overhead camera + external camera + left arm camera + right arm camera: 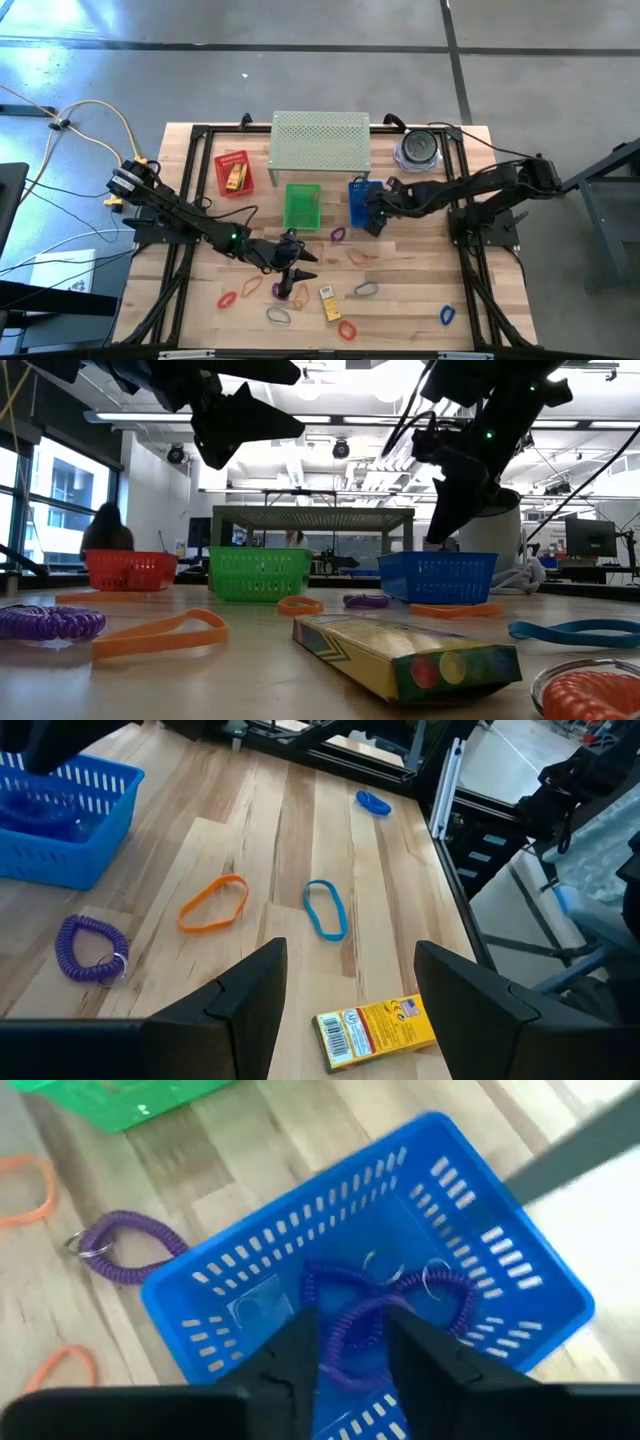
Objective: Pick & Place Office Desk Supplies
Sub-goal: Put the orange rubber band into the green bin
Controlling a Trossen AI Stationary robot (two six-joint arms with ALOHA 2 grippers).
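Note:
Loops and coils lie scattered on the wooden table (400, 300), with a yellow packet (329, 303) among them. My left gripper (350, 990) hovers open above the near middle, the yellow packet (375, 1028) below its fingers. An orange loop (213, 903), a blue loop (325, 908) and a purple coil (90, 948) lie beyond it. My right gripper (352, 1342) slants down over the blue basket (450, 1200), fingers apart. Purple coils (400, 1285) lie in that basket, and one coil (350, 1335) shows between the fingertips. My right gripper has a purple coil (350, 1335) showing in the gap between its fingers, over the blue basket's inside. I cannot tell whether the fingers touch it or whether it rests on the basket floor. My left gripper touches nothing.
A red basket (235, 172) with yellow packets, a green basket (302, 205) and the blue basket (362, 200) stand in a row before a pale green perforated shelf (320, 142). A round roll (418, 150) sits at the far right. A black frame (190, 180) borders the table.

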